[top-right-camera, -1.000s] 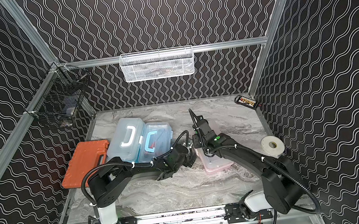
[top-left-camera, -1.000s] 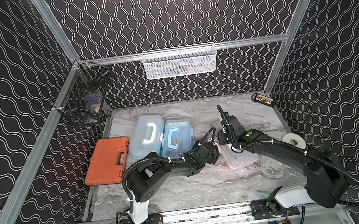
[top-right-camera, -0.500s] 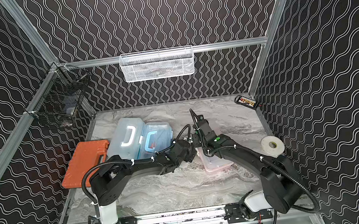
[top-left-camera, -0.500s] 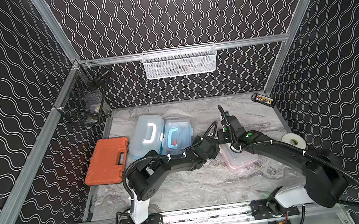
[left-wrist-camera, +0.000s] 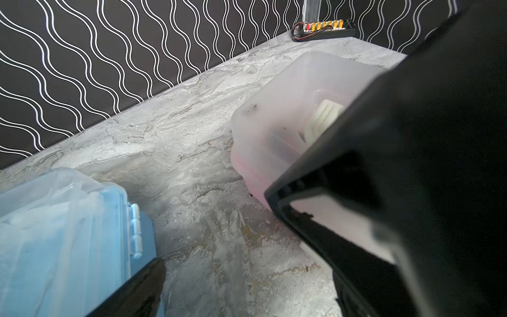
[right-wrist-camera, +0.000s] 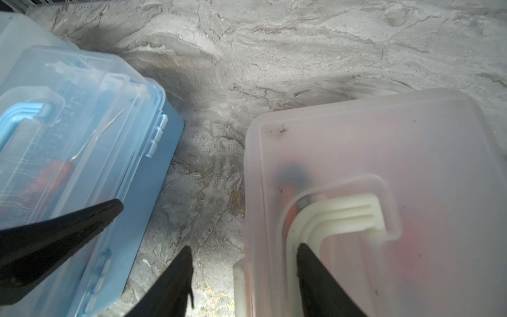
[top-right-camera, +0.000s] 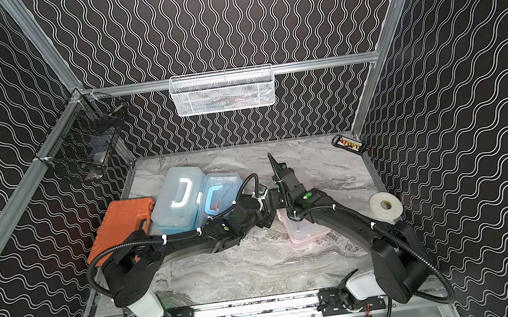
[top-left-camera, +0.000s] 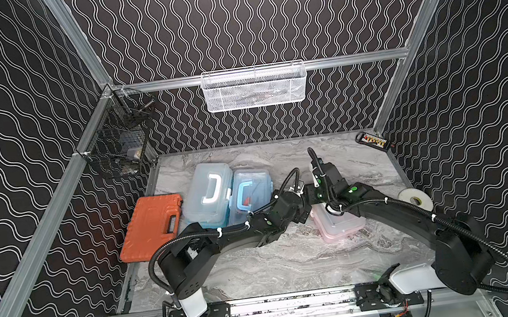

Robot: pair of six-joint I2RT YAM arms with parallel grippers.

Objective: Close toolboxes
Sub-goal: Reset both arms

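On the left lies the orange case. Beside it are the white-handled blue toolbox and the blue-handled blue toolbox, touching, lids down. At centre our left fingers stand spread and empty over the gap before the pink toolbox, which sits right of centre on the surface. Our right fingers are spread too, straddling its left edge, one tip by the white handle. Its lid lies flat, so we judge closing nearly done. Next we press down to seat the latch, which is in view.

Pink toolbox (lid apparently frosted)
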